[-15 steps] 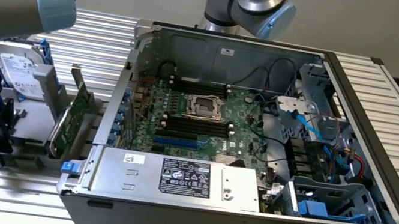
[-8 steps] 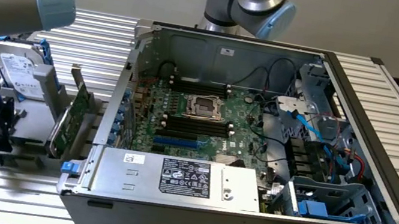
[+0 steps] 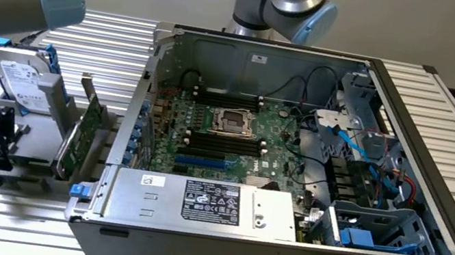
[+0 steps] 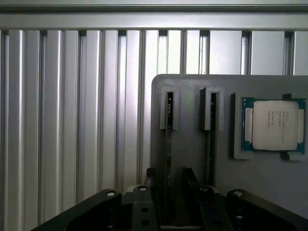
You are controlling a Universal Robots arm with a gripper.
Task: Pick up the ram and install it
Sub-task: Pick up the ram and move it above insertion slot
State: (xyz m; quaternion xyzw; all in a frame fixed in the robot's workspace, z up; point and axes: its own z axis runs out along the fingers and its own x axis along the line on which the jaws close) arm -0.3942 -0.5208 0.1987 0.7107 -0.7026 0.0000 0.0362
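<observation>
Looked over open PC case [image 3: 220, 57] on slatted table [image 3: 453, 103]. Found grey holder [image 4: 192, 96] beside the case, at the exterior view's left. Saw gripper [image 4: 169, 175] low over holder, fingers [image 4: 150, 175] partly open, holding nothing. Spotted CPU [image 4: 273, 125] in a holder recess. Located the ram [image 4: 169, 144] standing on edge in a holder slot, between the fingers, apparently untouched; second stick [image 4: 212, 139] in the next slot. Judged it light, stiff, fragile: best pinched across flat faces near top edge, mid-length, squarely, without twisting.
</observation>
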